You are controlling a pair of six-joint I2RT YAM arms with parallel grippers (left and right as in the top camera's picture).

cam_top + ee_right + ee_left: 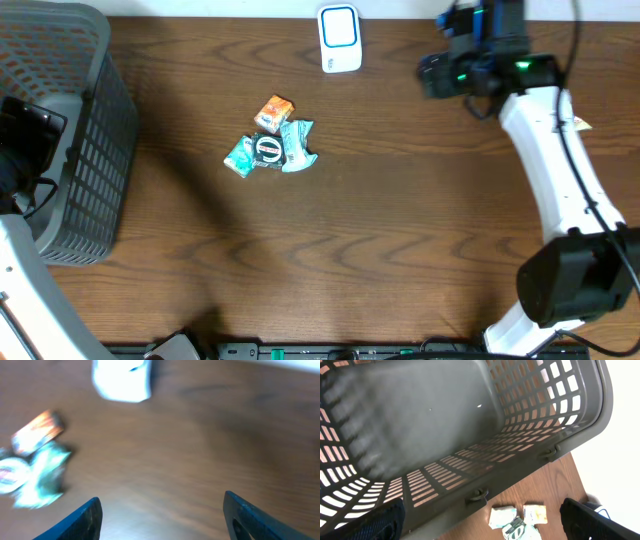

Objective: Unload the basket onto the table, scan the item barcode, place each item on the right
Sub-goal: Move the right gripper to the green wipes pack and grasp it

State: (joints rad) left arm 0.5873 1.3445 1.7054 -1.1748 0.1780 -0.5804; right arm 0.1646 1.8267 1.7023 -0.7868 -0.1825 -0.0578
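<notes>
Dark brown wood-grain table [400, 250] fills the overhead view. A grey plastic lattice basket [95, 150] with rounded corners sits at its left edge, partly cut off by the frame. A white barcode scanner [340, 38], a rounded block with a blue-rimmed face, stands at the far edge near the middle. Four small items lie touching in one cluster left of the table's middle. They are an orange packet [273, 112], a teal packet [240, 157], a round black-and-white item [268, 151] and a crinkled teal wrapper [297, 145]. No barcode can be made out on any of them. The black right gripper [432, 77], on a white arm, is near the far edge, right of the scanner and well apart from the cluster. The left arm [15, 270] reaches over the basket and is mostly cut off.

From the left wrist, the basket's smooth grey floor and slotted walls take up most of the frame. All four of the items show at the bottom edge, partly cropped. The left gripper [485, 525] has its two dark fingers in the bottom corners, spread wide with nothing between them.

The right wrist view is blurred. The scanner is a white patch at the top, and the orange packet and teal wrapper smear along the left edge. The right gripper's two fingers stand apart over bare wood, holding nothing.
</notes>
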